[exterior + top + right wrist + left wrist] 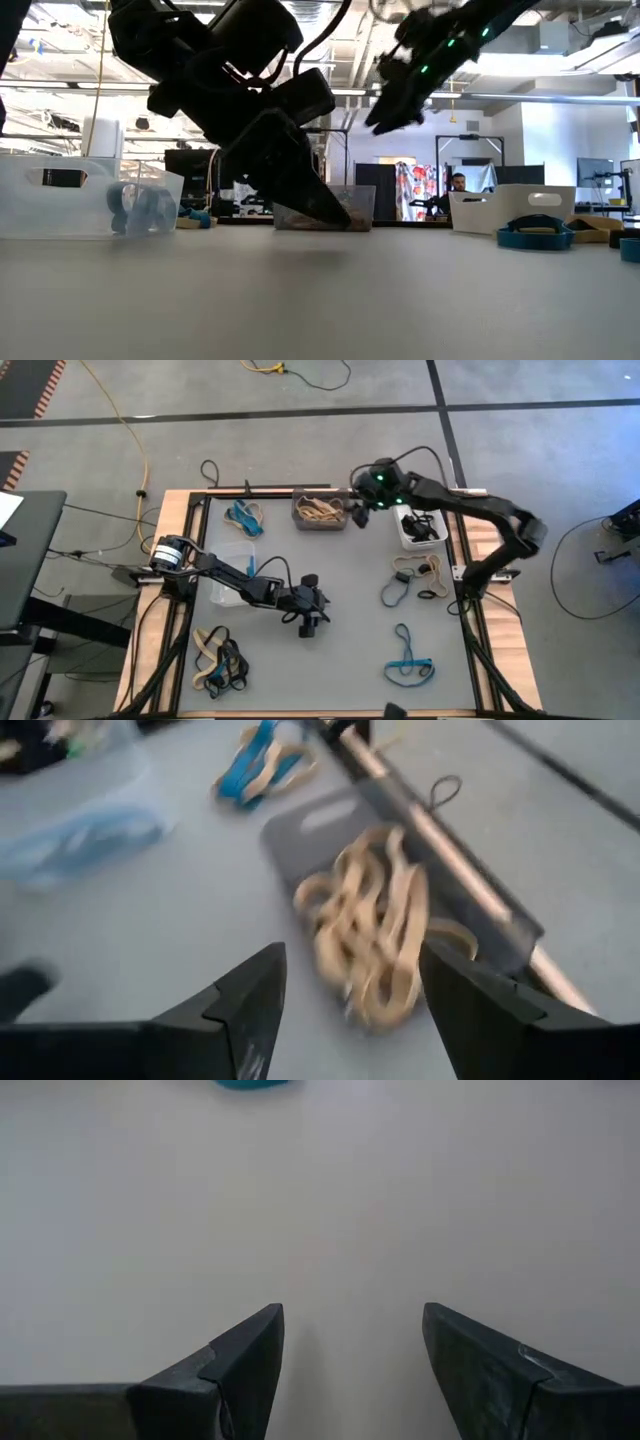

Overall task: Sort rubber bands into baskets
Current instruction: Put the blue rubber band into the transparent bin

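Over the dark grey basket (pixel 320 512), right gripper (pixel 362 508) is hovering, fingers spread, empty; tan bands (pixel 372 938) piled inside. Risk: floppy loops snagging fingers, dragging out. Left gripper (pixel 312 622) waiting mid-surface, part open.

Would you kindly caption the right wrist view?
Open right gripper above the dark grey plastic basket holding tan rubber bands.

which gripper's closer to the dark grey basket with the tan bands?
Right. The right gripper hangs just beside the dark grey basket at the table's far edge, jaws open. The left gripper sits low at mid-table, well short of it, jaws open over bare surface.
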Action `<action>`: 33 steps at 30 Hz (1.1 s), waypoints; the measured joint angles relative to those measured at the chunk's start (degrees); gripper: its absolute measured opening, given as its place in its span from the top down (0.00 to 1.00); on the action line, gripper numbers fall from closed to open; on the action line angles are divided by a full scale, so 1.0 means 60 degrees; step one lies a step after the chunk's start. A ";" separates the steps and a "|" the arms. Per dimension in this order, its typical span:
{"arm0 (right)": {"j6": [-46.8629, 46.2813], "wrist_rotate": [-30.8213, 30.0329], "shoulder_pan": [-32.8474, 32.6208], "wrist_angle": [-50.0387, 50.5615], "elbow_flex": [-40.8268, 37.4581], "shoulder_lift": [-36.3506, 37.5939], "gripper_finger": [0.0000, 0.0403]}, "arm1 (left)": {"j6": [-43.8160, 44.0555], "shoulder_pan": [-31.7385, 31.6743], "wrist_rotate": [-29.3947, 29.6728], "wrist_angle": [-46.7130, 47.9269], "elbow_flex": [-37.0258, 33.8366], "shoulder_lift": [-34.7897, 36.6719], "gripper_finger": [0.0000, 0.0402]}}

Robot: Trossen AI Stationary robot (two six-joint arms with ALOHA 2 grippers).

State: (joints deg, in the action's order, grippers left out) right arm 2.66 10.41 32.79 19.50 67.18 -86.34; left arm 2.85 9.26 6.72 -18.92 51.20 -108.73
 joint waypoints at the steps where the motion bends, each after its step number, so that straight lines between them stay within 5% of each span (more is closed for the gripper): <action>1: 0.0050 0.0000 -0.0137 0.0531 0.0000 0.0292 0.36 | 0.0000 0.0000 -0.0004 -0.0080 0.0000 -0.0002 0.43; 13: -0.1803 -0.0235 -0.3776 0.5575 -0.0757 0.2711 0.35 | -0.0896 -0.0004 -0.0004 -0.1789 0.0000 -0.0004 0.43; 20: -0.3834 -0.1282 -0.6628 0.5588 -0.1758 0.3406 0.35 | -0.1471 -0.0114 -0.0058 -0.2866 0.0088 -0.0004 0.43; 33: -0.8342 -0.3802 -1.1034 0.4485 -0.3345 0.3301 0.35 | -0.2340 -0.0688 -0.0830 -0.1895 0.1519 -0.0010 0.43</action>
State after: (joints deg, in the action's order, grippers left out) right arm -47.39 -12.40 -33.41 46.41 47.10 -66.54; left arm -11.19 5.13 1.74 -30.30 60.31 -108.79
